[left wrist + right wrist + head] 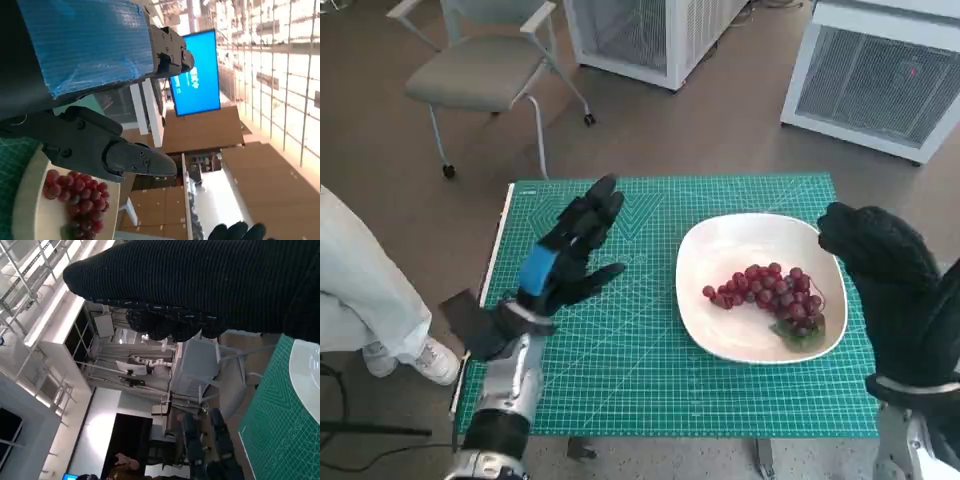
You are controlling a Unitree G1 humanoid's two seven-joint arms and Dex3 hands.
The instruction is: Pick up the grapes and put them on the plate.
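Note:
A bunch of red grapes (772,295) lies on the white plate (720,250) at the right of the green mat; the left wrist view shows the same grapes (75,195) on the plate (30,210). My left hand (572,255) hovers over the mat's left half with its fingers spread and nothing in it. My gloved right hand (875,250) hangs raised just beyond the plate's right edge, its fingers curled loosely, holding nothing that shows. In the right wrist view the glove (200,285) fills the top and a sliver of plate (307,375) shows.
The green cutting mat (640,380) covers the small table. A grey chair (485,70) stands behind at the left, white cabinets (880,70) at the back. A person's leg and shoe (380,310) are close to the table's left side.

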